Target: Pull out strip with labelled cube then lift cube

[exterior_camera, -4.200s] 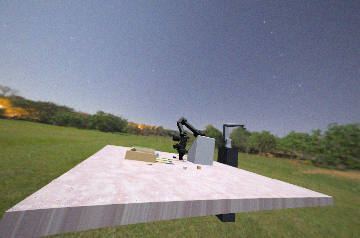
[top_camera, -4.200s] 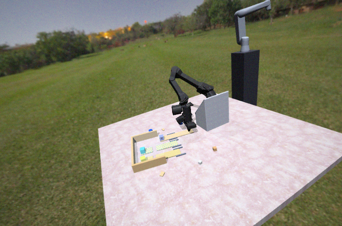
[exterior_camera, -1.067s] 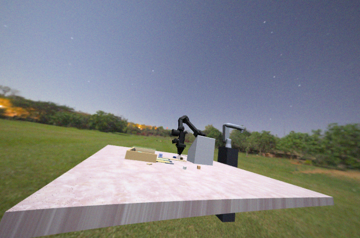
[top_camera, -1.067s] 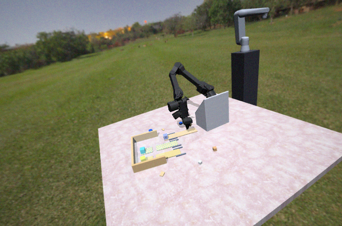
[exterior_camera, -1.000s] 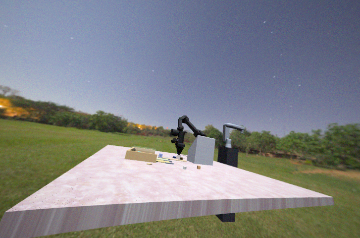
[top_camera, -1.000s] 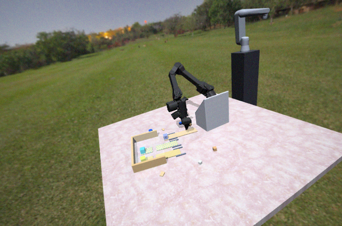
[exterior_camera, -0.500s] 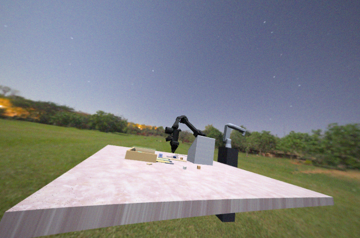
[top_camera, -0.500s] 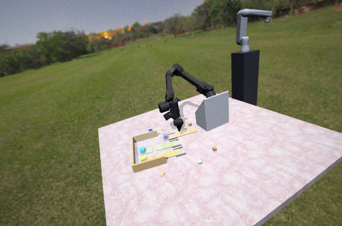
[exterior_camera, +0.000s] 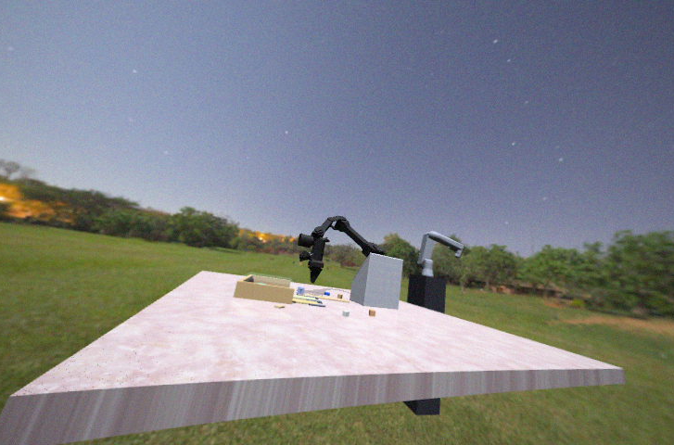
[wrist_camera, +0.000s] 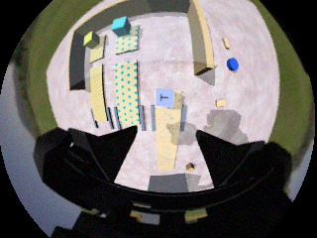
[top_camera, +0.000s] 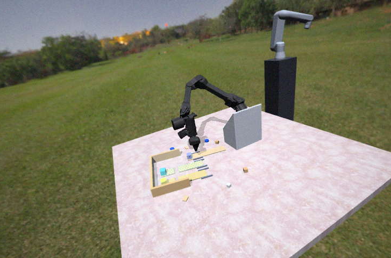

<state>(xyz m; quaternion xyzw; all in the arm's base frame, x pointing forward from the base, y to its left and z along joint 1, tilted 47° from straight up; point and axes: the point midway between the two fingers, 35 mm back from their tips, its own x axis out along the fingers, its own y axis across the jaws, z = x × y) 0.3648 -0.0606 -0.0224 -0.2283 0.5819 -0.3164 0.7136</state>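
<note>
The labelled cube [top_camera: 189,155] [exterior_camera: 299,290] [wrist_camera: 164,97] is light blue with a dark T on top. It sits on the far end of the one-piece speckled strip [top_camera: 212,151] [wrist_camera: 167,144], outside the tray's side walls. The dotted strip [top_camera: 191,165] [wrist_camera: 127,91] is in two pieces with a gap; a cyan cube [top_camera: 162,171] [wrist_camera: 121,26] stands on its far piece. The yellow strip [top_camera: 198,175] [wrist_camera: 98,91] is also split, with a yellow cube [top_camera: 163,180] [wrist_camera: 91,39] on its far piece. My gripper [top_camera: 196,150] [exterior_camera: 314,281] [wrist_camera: 166,131] is open and empty, above the speckled strip near the labelled cube.
A three-sided wooden tray [top_camera: 171,187] [exterior_camera: 263,291] [wrist_camera: 202,40] surrounds the far pieces. Dark guide rails flank the strips. A grey wedge-shaped block [top_camera: 249,127] [exterior_camera: 385,280] stands near the arm's base. Blue discs, small wooden blocks and a pale cube [top_camera: 228,185] [exterior_camera: 345,312] are scattered around.
</note>
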